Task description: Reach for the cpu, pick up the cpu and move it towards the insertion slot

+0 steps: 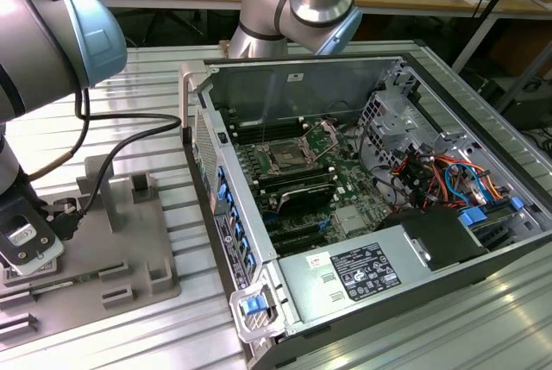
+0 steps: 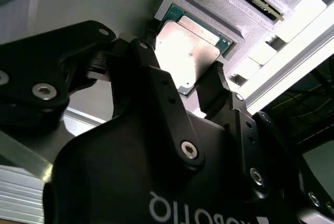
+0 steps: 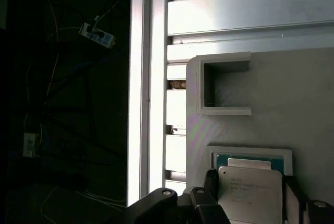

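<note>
**Claw (image 2: 182, 59) clamped on the cpu (image 2: 190, 51) at the tray, well apart from the insertion slot**

The second wrist view looks past the claw's glossy black linkage, with its round silver screw heads. Two matte black fingers (image 2: 213, 85) press against opposite edges of the cpu, so the claw is pinching it. The chip's bright, smooth metal plate carries a thin teal-green rim and lies in or just over a square framed recess in the grey plastic tray (image 2: 78, 4). Whether it has lifted clear, I cannot tell.

The first wrist view shows the same grip square-on. There the plate's stepped outline is plain, with a raised block (image 3: 224, 112) with a square notch on the tray nearby, and beside the tray the ribbed aluminium table (image 3: 250, 10) runs to its edge.

The exterior view alone shows the wider layout. The grey arm (image 1: 52, 51), with its pale blue joint cap, reaches down to the tray at the exterior view's left. The insertion slot (image 1: 289, 159), a silver frame around a dark centre, sits on the green board inside the open computer case (image 1: 293, 77), well apart from the tray.
</note>
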Controlling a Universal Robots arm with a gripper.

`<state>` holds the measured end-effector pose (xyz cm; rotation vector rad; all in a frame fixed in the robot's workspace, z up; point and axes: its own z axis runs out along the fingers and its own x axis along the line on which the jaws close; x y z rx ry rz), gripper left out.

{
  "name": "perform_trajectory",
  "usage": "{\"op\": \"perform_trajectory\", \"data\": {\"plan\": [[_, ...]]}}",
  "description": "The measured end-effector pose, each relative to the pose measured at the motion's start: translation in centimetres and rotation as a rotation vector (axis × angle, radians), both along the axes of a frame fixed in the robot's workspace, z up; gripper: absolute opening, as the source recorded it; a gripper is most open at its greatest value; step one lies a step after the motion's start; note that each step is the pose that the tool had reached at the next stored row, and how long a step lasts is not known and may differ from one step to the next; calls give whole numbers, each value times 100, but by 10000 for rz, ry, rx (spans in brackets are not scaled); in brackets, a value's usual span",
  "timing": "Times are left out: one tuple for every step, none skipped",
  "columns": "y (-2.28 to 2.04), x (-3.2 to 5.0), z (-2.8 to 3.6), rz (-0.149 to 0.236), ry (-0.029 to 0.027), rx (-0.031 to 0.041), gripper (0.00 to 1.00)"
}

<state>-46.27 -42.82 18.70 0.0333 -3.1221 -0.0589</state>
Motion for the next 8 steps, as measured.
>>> {"op": "perform_trajectory", "data": {"plan": [[0, 0, 0, 0, 0, 0, 55], [0, 0, 0, -1, 0, 0, 55], [0, 0, 0, -1, 0, 0, 55], [0, 0, 0, -1, 0, 0, 55], [0, 1, 3, -1, -3, 2, 55], [0, 1, 15, -1, -3, 1, 55], [0, 0, 27, -1, 0, 0, 55], [0, 0, 35, -1, -1, 1, 55]]}}
